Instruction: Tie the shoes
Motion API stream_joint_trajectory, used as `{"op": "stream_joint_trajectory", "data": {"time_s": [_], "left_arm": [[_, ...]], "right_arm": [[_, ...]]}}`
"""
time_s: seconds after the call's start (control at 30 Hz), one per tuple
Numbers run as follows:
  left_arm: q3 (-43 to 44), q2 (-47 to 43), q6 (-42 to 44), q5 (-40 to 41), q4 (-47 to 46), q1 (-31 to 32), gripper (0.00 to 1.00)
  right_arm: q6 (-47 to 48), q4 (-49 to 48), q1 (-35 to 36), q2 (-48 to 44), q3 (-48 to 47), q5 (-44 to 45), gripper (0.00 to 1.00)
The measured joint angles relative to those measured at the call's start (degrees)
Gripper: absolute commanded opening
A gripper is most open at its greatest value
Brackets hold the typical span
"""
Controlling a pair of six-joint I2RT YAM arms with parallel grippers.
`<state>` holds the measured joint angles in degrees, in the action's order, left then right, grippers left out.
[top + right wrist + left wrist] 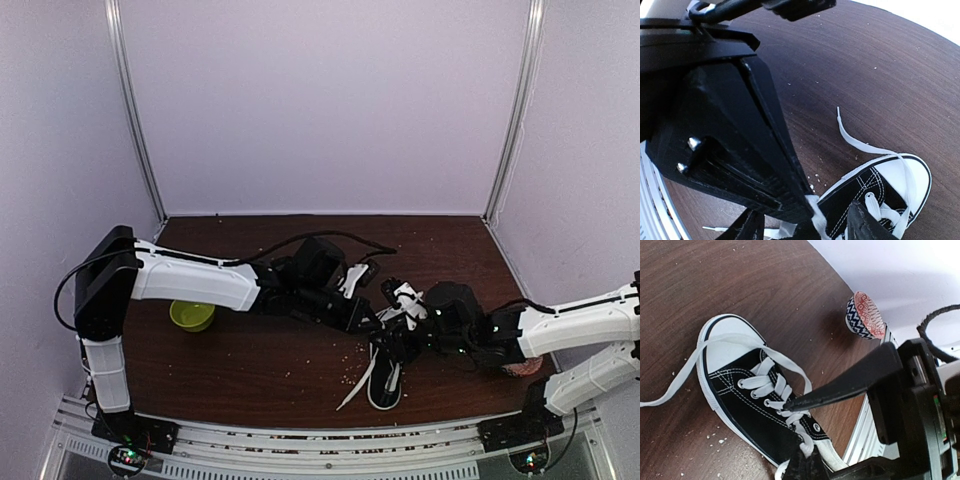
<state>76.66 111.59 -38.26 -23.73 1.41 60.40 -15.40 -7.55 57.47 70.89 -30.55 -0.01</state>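
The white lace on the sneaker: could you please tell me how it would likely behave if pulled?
Probably floppy: the lace drapes in loose curves over the toe and table. Likely light, being a thin flat ribbon. A hard pull might drag the sneaker, as it threads through the eyelets.

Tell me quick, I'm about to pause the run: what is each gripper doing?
Left gripper: shut on the white shoelace.
Right gripper: open, holding nothing.
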Motion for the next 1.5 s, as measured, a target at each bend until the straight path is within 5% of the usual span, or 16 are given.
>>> {"op": "stream_joint_trajectory", "data": {"time_s": [0.33, 0.8, 0.93, 1.0, 1.27, 1.5], "left_arm": [[0.61, 0.0, -0.04, 0.83, 0.0, -0.11, 0.0], [1.03, 0.04, 0.0, 0.94, -0.35, -0.28, 0.0], [1.22, 0.04, 0.52, 1.01, 0.11, -0.28, 0.43], [1.68, -0.04, 1.16, 1.29, 2.43, -0.28, 0.55], [4.37, -2.32, 7.87, 3.8, 14.25, -4.35, 0.55], [21.86, 8.98, 15.58, 3.43, 24.15, -8.98, 0.57]], "right_arm": [[0.59, 2.36, 4.24, 4.04, -3.32, 11.91, 0.3], [-0.87, 4.13, 5.14, 4.24, -3.72, 17.11, 0.0], [-1.73, 4.09, 5.14, 4.24, -3.72, 17.46, 0.0], [-2.51, 4.17, 4.98, 4.24, -3.63, 18.73, 0.0], [-5.4, 2.51, 4.79, 2.03, -0.04, 20.46, 0.0], [-7.34, -0.17, 4.79, 1.6, 1.62, 20.44, 0.0]]}}
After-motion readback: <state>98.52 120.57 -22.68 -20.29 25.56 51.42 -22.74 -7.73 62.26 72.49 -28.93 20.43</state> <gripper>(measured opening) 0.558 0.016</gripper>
